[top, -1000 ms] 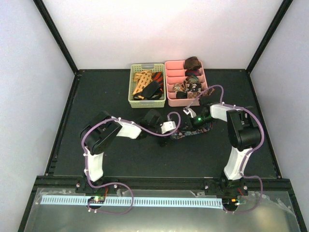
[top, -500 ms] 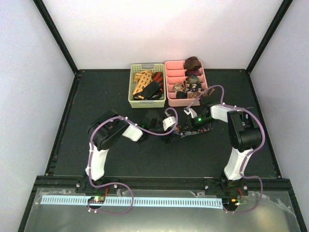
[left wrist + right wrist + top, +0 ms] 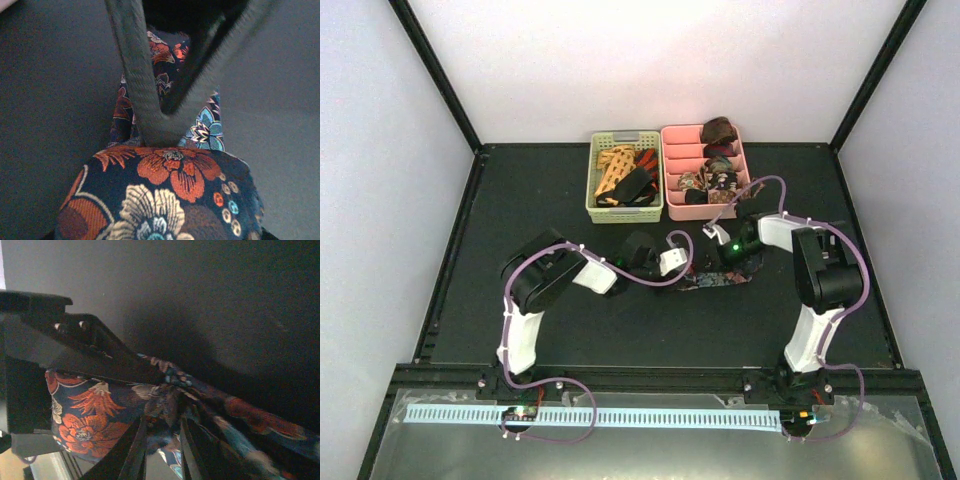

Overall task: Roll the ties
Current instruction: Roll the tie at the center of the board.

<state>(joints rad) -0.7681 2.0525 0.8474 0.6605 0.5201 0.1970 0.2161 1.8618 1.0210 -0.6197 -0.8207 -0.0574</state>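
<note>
A dark navy floral tie [image 3: 718, 280] lies on the black table between my two grippers, its left end wound into a coil [image 3: 165, 200]. The coil fills the bottom of the left wrist view, and my left gripper [image 3: 686, 268] is closed on it; its own fingers are hidden. My right gripper [image 3: 162, 455] stands slightly open, with the loose floral fabric [image 3: 170, 405] between its fingers [image 3: 139, 452]. Its grey fingers [image 3: 137, 85] form a V just past the coil. The black body of the left gripper [image 3: 75, 350] lies over the coil [image 3: 85, 420].
A pale green slatted basket [image 3: 594, 190] behind holds orange lattice, red and black ties. To its right, a pink divided tray [image 3: 746, 170] holds several rolled ties. Purple cables loop over both arms.
The left gripper has moved right and closed round the coil. The right gripper's fingers have parted a little on the fabric. The tie has bunched closer together.
</note>
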